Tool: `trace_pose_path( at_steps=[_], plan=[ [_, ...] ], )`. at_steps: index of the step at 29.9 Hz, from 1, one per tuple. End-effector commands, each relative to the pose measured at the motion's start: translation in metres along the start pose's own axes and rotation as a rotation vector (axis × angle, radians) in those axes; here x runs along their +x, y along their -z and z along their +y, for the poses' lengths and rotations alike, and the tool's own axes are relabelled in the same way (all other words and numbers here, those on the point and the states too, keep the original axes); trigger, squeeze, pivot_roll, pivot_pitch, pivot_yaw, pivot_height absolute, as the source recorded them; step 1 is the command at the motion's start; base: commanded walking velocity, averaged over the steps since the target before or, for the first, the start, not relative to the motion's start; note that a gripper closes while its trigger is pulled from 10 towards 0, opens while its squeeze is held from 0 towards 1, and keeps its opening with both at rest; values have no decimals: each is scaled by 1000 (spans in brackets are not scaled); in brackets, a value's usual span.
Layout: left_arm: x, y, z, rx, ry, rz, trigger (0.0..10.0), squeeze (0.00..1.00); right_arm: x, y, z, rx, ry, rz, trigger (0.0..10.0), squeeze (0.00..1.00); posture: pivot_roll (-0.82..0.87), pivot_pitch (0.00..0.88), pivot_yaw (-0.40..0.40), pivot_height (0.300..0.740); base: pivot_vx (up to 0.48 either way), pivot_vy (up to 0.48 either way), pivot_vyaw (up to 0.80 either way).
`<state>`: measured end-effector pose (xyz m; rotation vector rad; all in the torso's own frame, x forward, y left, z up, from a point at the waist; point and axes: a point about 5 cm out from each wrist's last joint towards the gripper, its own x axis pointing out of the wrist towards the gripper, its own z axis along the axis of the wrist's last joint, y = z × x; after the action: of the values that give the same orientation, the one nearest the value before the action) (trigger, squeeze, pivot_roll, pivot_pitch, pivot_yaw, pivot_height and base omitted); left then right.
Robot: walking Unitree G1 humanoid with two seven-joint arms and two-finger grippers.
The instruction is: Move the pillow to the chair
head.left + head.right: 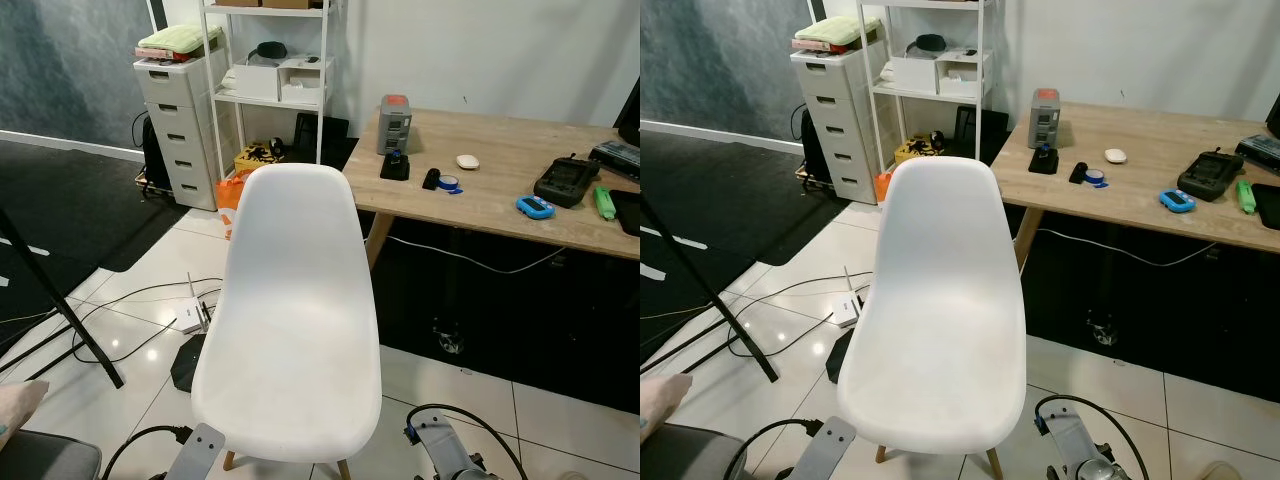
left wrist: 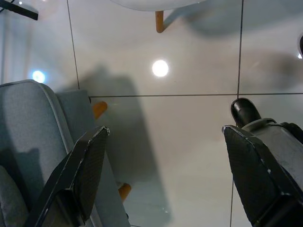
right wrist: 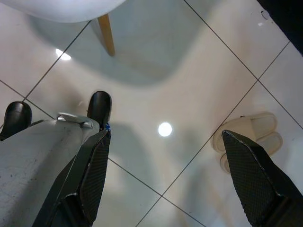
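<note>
Pillow (image 1: 20,402): a pale corner shows at the robot's far left, on a grey seat (image 2: 28,142) beside the left gripper (image 2: 165,161). White chair (image 1: 295,320) stands ahead of both grippers, seat bare. Left gripper spread, holding nothing. Right gripper (image 3: 165,165) spread over floor tiles (image 3: 189,71), slippers (image 3: 248,135) near one finger.

Bare chair seat (image 1: 290,370), unobstructed above

Pillow (image 1: 18,402) cut by left edge, only a pale corner visible, grey seat (image 1: 45,458) cropped at bottom corner, white chair (image 1: 290,320) legs mostly hidden under shell, desk (image 1: 500,190) cut by right edge.
</note>
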<state>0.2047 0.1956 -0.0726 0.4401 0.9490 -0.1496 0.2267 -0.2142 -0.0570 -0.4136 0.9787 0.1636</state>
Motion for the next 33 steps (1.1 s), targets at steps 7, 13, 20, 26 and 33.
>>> trace_pose_path(
  at_steps=[7, 13, 20, 26, 33],
  plan=[
    [-1, 7, 1, 17, 12, 30, 10000, 0, 0, 3, 2, -14, 0, 11, 10000, 0, -162, 38, 12, 740, 0, 0, 0],
    [-1, 7, 1, 19, 14, 31, 10000, 0, 0, 2, 1, -32, 27, -5, 10000, 0, -160, 42, 11, 740, 0, 0, 0],
    [-1, 7, 1, 20, 15, 32, 10000, 0, 0, -2, -2, -82, 68, -40, 10000, 0, -158, 37, 8, 740, 0, 0, 0],
    [-1, 7, 1, 23, 17, 31, 10000, 0, -1, -5, -1, -79, 56, -75, 10000, 0, -157, 23, 1, 740, 0, 0, 0],
    [-1, 6, -1, 26, 21, 28, 10000, 0, -1, -1, 5, 98, -42, -88, 10000, 0, -156, 12, -3, 740, 0, 0, 0]
  ],
)
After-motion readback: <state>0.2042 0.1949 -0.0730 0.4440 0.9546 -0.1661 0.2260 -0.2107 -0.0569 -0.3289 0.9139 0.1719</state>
